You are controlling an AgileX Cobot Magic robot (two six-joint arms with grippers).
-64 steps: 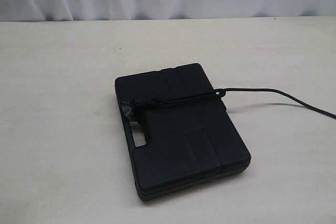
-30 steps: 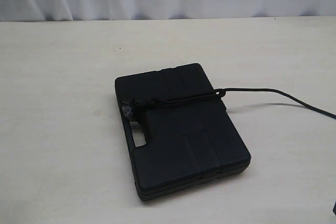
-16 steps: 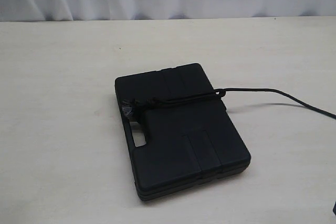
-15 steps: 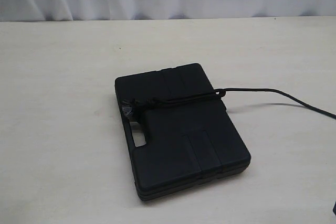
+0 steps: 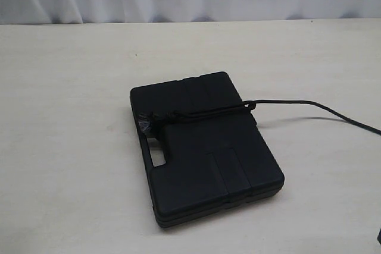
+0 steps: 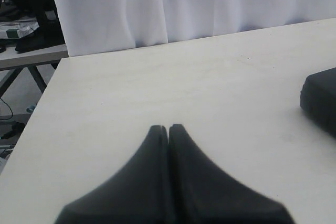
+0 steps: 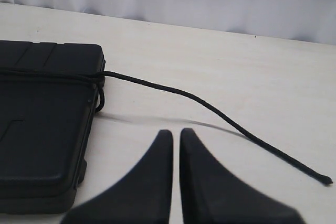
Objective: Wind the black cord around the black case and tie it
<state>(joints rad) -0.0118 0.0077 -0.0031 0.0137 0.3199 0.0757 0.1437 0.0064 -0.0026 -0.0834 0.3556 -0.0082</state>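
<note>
Black case [image 5: 202, 159], ribbed plastic, flat on pale table [image 5: 71, 117]. Braided black cord [image 5: 286, 102] across it, tail loose. Left gripper [image 6: 168, 127], right gripper [image 7: 176, 132]: jaws pressed together.

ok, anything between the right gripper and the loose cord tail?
Nothing visible. Only bare table lies between the shut right gripper and the black cord, whose free tail runs out from the edge of the black case.

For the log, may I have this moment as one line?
flat black plastic case: wrapped; thin black braided cord: tail loose; left pincer: shut; right pincer: shut
</note>
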